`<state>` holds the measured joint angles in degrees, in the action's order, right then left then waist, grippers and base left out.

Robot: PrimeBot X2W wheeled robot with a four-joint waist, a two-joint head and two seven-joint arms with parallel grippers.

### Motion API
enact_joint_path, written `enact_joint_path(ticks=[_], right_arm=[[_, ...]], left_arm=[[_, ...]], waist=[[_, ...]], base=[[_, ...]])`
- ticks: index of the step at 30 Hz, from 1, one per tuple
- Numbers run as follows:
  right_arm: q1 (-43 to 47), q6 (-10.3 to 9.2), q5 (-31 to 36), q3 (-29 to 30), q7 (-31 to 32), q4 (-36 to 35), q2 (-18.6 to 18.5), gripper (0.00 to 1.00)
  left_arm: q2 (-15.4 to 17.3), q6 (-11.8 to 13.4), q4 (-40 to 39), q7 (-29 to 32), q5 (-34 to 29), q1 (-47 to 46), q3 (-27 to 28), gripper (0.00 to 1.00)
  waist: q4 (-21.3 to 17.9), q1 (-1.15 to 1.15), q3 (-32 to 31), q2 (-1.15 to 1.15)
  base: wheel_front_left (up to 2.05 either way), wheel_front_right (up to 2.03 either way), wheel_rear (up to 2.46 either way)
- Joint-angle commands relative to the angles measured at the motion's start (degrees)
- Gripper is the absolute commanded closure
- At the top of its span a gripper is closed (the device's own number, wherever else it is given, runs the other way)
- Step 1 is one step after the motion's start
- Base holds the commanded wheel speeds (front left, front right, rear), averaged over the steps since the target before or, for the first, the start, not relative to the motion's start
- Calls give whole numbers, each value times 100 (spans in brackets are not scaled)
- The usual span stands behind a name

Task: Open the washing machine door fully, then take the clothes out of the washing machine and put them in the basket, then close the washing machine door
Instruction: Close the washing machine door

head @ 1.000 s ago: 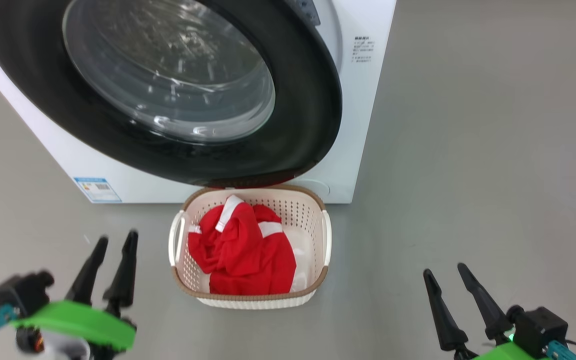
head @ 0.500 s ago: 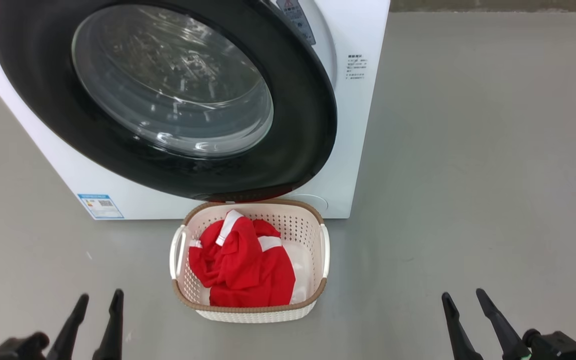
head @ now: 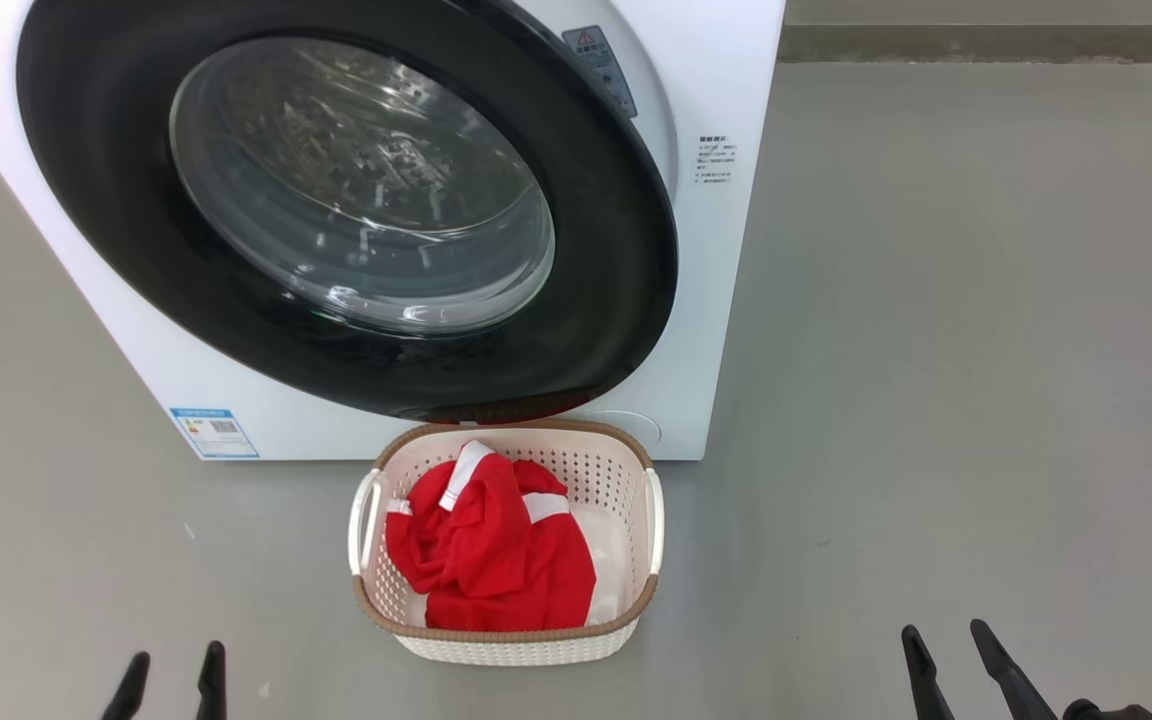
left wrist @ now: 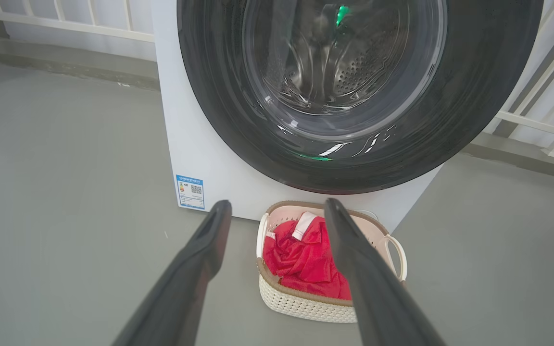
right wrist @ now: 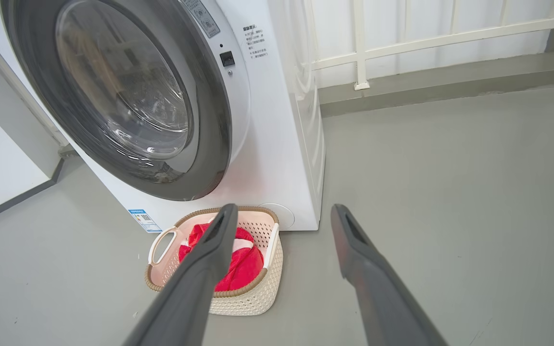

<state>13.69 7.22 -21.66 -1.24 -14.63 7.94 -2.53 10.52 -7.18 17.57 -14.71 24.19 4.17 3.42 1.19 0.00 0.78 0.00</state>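
The washing machine (head: 726,300) stood at 11 o'clock in the head view, its white body resting on the grey floor (head: 936,400). The washing machine door (head: 596,330) stood partly open, its glossy black rim circling the clear glass bowl. Through that glass the perforated steel drum (left wrist: 354,77) showed in the left wrist view. A small blue label (head: 214,432) sat on the cabinet at 7 o'clock from the door.

The basket (head: 516,648) stood on the floor at 6 o'clock from the door, close against the machine's lower edge. Its far rim lay just beneath the door's lowest curve in the head view. The clothes (head: 496,560) lay bunched inside it, red with white stripes, heaped toward the basket's 9 o'clock side. Whether the pale patch at its 3 o'clock side was fabric or basket bottom could not be told.

The left gripper (head: 176,652) showed at 7 o'clock of the head view, its fingers spread with nothing between them, well apart from the basket. The right gripper (head: 944,628) showed at 5 o'clock, likewise spread and empty, also well clear of the basket. A white railing (right wrist: 402,43) ran behind the machine at 1 o'clock in the right wrist view.
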Motion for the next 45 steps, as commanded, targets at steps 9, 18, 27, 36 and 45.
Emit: enact_joint_path(ticks=[9,18,27,36,45], right_arm=[[16,26,-35,-67,-37,-182,-59,0],[-55,26,-29,-62,-37,-223,-52,0],[-426,26,-117,-186,-37,-252,-43,100],[-1830,26,-234,-477,-37,-41,-36,100],[-3334,26,-106,-516,-37,316,-35,100]], left_arm=[[-26,-31,-220,-29,-208,22,227,0],[-70,-31,-269,-29,-263,13,221,0],[-170,-31,-309,-29,-311,-141,124,0],[-296,-31,-334,-29,-305,-433,-106,0],[-405,-31,-312,-29,-167,-857,-489,0]], waist=[[30,0,0,0],[52,0,31,0],[300,0,144,0],[764,0,450,0],[1266,0,890,0]], base=[[0,0,0],[0,0,0],[0,0,0],[0,0,0],[0,0,0]])
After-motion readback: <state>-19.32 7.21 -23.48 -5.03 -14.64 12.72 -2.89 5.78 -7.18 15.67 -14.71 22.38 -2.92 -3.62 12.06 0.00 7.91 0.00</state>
